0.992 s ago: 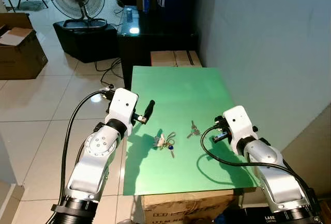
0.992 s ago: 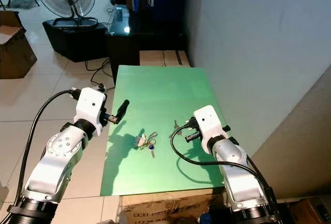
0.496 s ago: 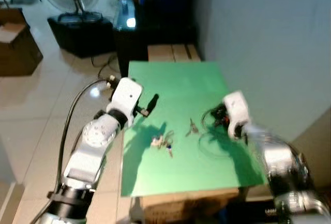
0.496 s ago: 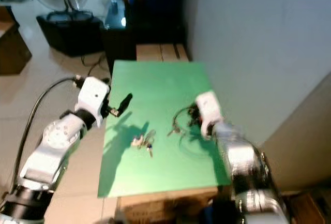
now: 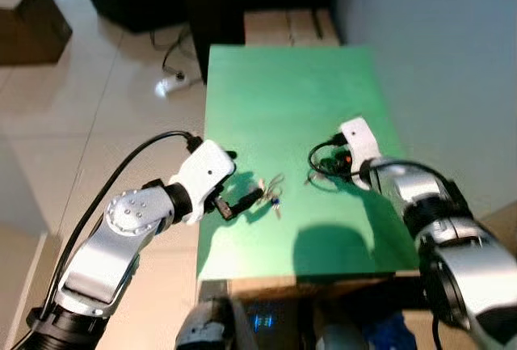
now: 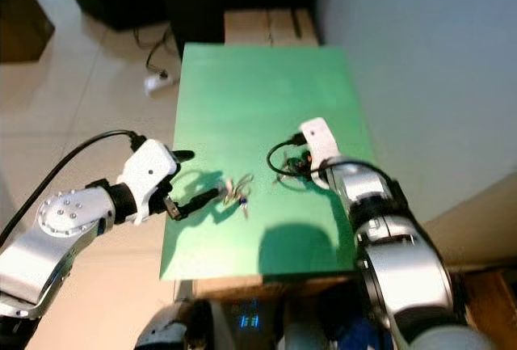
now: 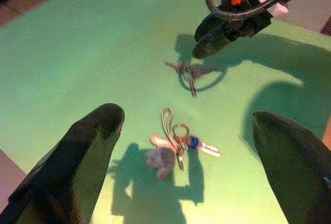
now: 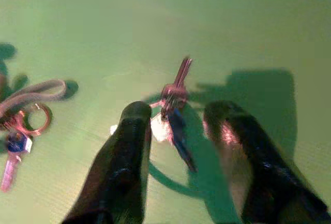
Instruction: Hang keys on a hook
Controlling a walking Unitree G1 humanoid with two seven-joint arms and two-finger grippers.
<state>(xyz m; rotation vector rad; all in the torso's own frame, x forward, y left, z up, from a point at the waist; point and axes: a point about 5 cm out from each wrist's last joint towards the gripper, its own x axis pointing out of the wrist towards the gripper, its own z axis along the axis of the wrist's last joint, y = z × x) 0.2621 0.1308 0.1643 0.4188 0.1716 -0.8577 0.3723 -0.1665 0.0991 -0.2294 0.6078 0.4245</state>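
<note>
two bunches of keys lie on the green table (image 5: 283, 107): the small keys (image 8: 173, 107) lie below the right claw's (image 8: 178, 131) spread fingers, the bigger keys (image 7: 176, 149) before the spread left claw (image 7: 189, 146).

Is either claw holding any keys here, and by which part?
Nothing is held. The right claw is open, hovering above the small keys on the mat; the left claw is open near the key bunch.

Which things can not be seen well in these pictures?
- Small key bunch: in the eye views, partly hidden by the right tool and its cable.
- Key details on the larger bunch: too small, blurred.
- Right tool's grip: fingers are still above the keys, not touching them.
</note>
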